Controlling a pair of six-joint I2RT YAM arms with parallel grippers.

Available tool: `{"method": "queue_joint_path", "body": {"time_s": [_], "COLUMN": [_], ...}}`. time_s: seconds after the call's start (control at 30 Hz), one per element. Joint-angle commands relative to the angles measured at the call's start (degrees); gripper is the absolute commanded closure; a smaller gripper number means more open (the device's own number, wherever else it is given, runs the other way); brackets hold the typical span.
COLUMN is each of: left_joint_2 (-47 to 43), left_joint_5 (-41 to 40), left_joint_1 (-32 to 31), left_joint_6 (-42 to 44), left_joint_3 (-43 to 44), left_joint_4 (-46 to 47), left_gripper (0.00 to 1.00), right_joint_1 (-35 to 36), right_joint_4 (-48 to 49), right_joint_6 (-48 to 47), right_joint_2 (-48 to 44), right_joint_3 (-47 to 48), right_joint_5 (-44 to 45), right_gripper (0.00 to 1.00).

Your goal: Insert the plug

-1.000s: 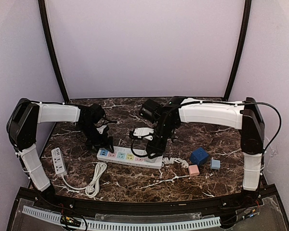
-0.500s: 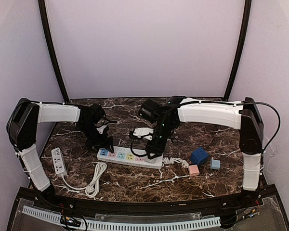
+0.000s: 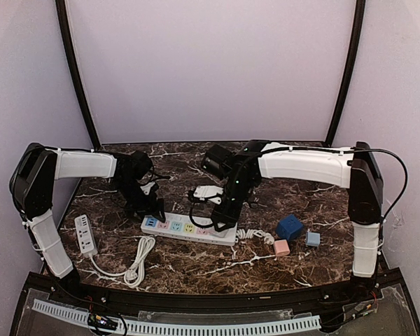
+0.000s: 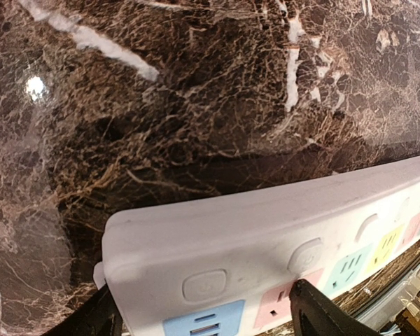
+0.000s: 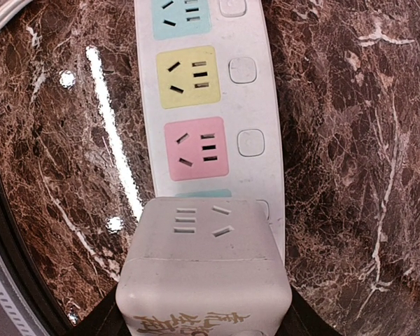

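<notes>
I read the tabletop (image 5: 350,140) as polished dark stone or a stone-look laminate, brown with white veining, smooth and glossy enough to throw back hard lamp highlights. The power strip (image 5: 208,91) is smooth white moulded plastic with a satin, low-glare finish, and its pastel socket faces and rounded switch caps look like the same plastic. The plug (image 5: 204,259) is a matching off-white plastic block, smooth and semi-matt, with gold lettering printed flat on its near face.
</notes>
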Motion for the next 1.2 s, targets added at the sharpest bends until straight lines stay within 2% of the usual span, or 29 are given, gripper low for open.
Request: {"method": "queue_joint_path", "body": {"time_s": [0.0, 0.57, 1.17], "left_joint_2": [-1.7, -1.5, -0.3], "left_joint_5": [-0.1, -0.6, -0.9], "left_joint_1": [-0.5, -0.7, -1.4], "left_joint_6": [-0.5, -0.3, 1.0], "left_joint_3": [-0.5, -0.2, 1.1], "left_joint_4": [-0.4, -0.5, -0.6], "left_gripper": [0.18, 0.2, 0.21], "right_joint_1": [0.4, 0.3, 0.8], "right_joint_4": [-1.5, -1.3, -2.9], "right_joint_6": [0.7, -3.3, -2.7], "right_joint_2": [0.5, 0.5, 2.7], "right_joint_3": [-1.4, -2.9, -3.0], "right_joint_5": [1.2, 4.1, 5.3], "right_gripper": [1.0, 1.0, 1.0]}}
